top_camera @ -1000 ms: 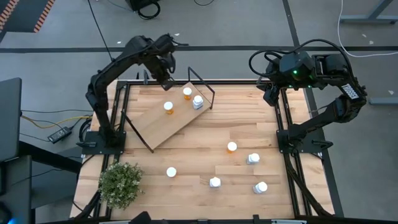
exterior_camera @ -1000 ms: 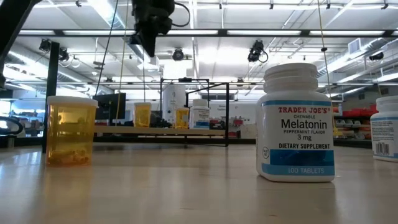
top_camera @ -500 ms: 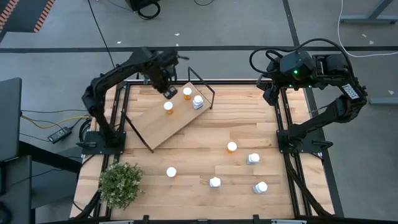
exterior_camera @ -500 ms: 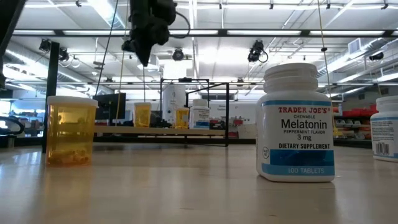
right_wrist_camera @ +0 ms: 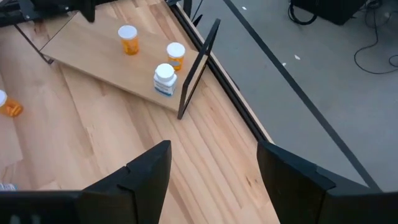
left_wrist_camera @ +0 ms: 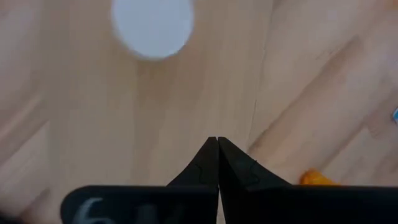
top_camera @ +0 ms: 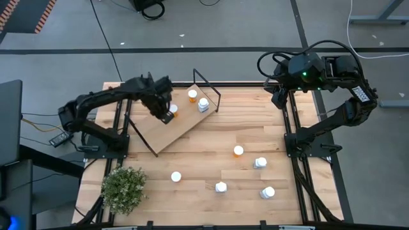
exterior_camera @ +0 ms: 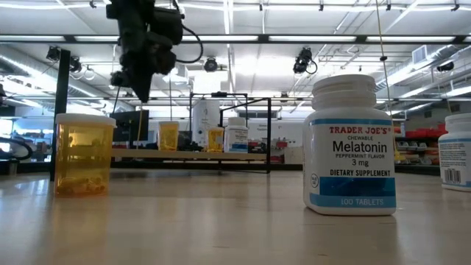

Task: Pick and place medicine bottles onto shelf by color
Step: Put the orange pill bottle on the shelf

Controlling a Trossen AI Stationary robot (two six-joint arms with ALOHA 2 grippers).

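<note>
Hovering left gripper (top_camera: 167, 117): jaws clenched, empty, above shelf (top_camera: 153, 131).
Right gripper (right_wrist_camera: 211, 168): jaws released, bench's far right corner.
Shelf bottles: three, two orange (top_camera: 192, 96), one white (top_camera: 203, 105).
Bench bottles (top_camera: 238, 151): five, near side.

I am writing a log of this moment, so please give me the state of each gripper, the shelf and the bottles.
Left gripper: fingers shut, holding nothing, over the shelf.
Right gripper: fingers open, empty, at the table's far right corner.
Shelf: standing on the table, carrying three bottles.
Orange bottles: two on the shelf, upright, capped.
White bottle: on the shelf, upright, capped.
Bottles on the table: five, upright, capped, not held.
</note>
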